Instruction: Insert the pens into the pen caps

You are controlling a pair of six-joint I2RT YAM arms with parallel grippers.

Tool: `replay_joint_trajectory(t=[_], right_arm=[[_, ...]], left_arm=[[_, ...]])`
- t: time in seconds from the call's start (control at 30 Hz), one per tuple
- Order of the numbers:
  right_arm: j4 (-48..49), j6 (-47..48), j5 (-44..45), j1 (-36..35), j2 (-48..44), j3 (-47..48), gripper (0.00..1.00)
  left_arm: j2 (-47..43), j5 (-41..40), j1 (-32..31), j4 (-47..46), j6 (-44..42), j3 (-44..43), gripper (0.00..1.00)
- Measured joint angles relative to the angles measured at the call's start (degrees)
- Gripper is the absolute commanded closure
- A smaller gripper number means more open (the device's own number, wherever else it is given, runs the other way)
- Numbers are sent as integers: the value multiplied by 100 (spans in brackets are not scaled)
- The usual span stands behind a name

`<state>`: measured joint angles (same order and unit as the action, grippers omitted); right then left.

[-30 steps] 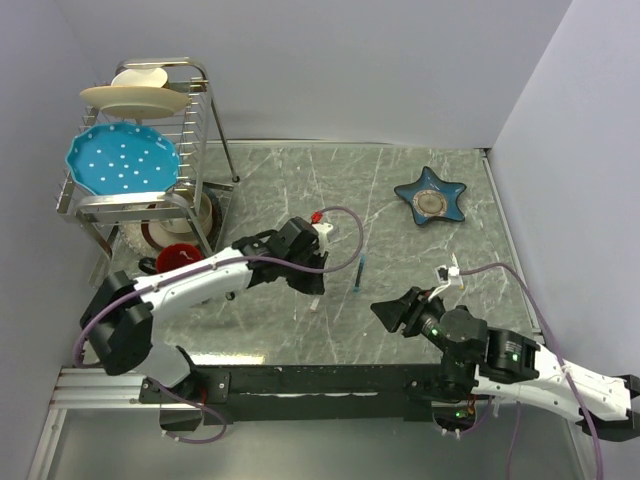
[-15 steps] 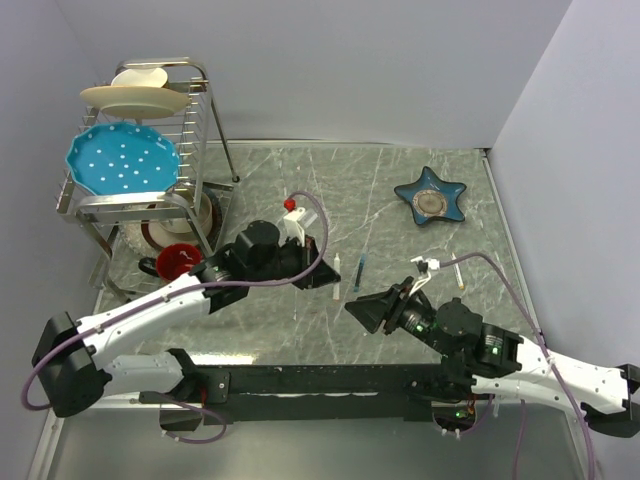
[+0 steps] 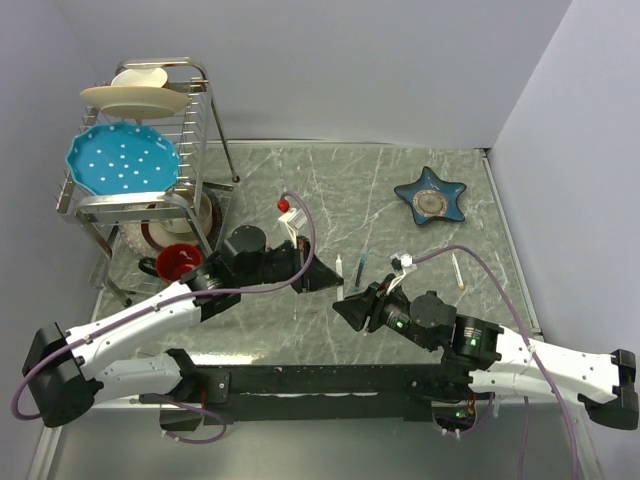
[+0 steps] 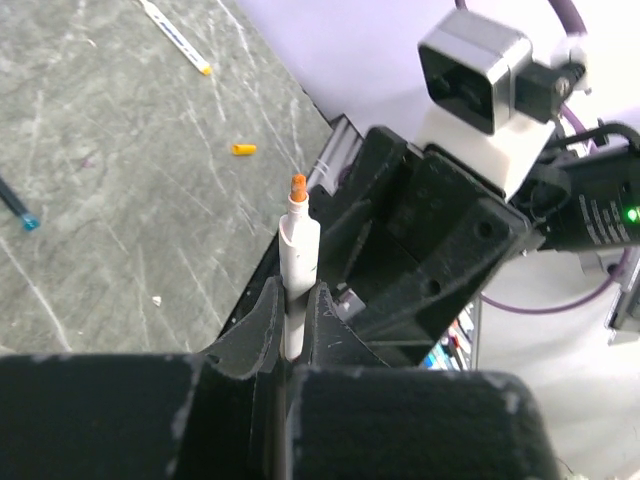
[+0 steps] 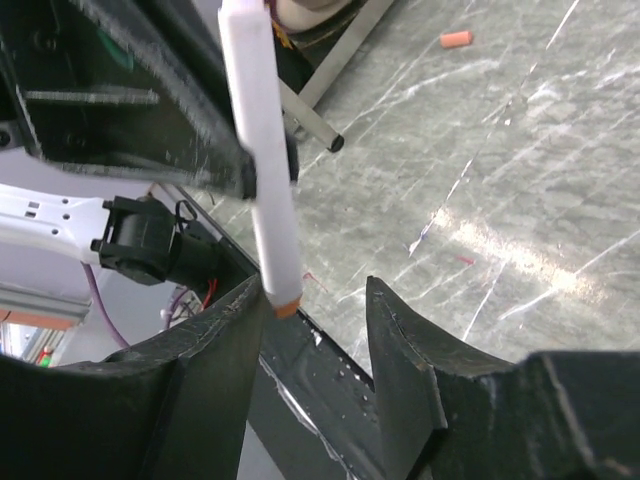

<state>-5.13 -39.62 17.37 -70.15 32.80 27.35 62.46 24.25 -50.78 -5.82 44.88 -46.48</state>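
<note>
My left gripper (image 4: pixel 296 288) is shut on a white pen (image 4: pixel 298 245) whose orange tip (image 4: pixel 298 185) points away from the wrist. In the top view this left gripper (image 3: pixel 328 277) meets my right gripper (image 3: pixel 342 303) at the table's near middle. The right gripper (image 5: pixel 315 288) is open, and the pen's (image 5: pixel 262 150) orange end (image 5: pixel 285 300) hangs between its jaws, close to the left finger. An orange pen cap (image 5: pixel 456 39) lies on the table, and the left wrist view also shows a yellow pen cap (image 4: pixel 243 149). A blue pen (image 3: pixel 358 270) and a second white pen (image 3: pixel 457 270) lie on the table.
A wire dish rack (image 3: pixel 205 110) with a cream plate and a blue plate (image 3: pixel 122 158) stands at the back left, a red cup (image 3: pixel 176 262) below it. A blue star-shaped dish (image 3: pixel 430 198) sits at the back right. Walls close in on three sides.
My left arm has lifted the pen and turned it. My right gripper has moved left to meet it, and its jaws have narrowed a little.
</note>
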Motion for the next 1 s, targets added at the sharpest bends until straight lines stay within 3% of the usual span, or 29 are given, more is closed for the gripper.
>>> replay_joint_trajectory(t=[0.53, 0.7, 0.73, 0.77, 0.87, 0.93, 1.0], right_arm=[[168, 157, 0, -9, 151, 190, 70], [243, 164, -33, -11, 109, 188, 96], [247, 177, -39, -11, 109, 188, 100], [247, 181, -48, -11, 109, 188, 100], [271, 160, -68, -11, 96, 170, 100], [330, 142, -20, -9, 26, 94, 100], [334, 90, 39, -9, -87, 4, 100]], left_arm=[[4, 293, -31, 83, -68, 9, 99], [4, 343, -31, -20, -57, 9, 99], [4, 348, -31, -31, -61, 9, 95], [4, 361, -31, -37, -59, 9, 78], [7, 363, -28, 0, -107, -4, 48], [20, 413, -50, 173, -203, -87, 35], [57, 380, -85, 546, -396, -326, 31]])
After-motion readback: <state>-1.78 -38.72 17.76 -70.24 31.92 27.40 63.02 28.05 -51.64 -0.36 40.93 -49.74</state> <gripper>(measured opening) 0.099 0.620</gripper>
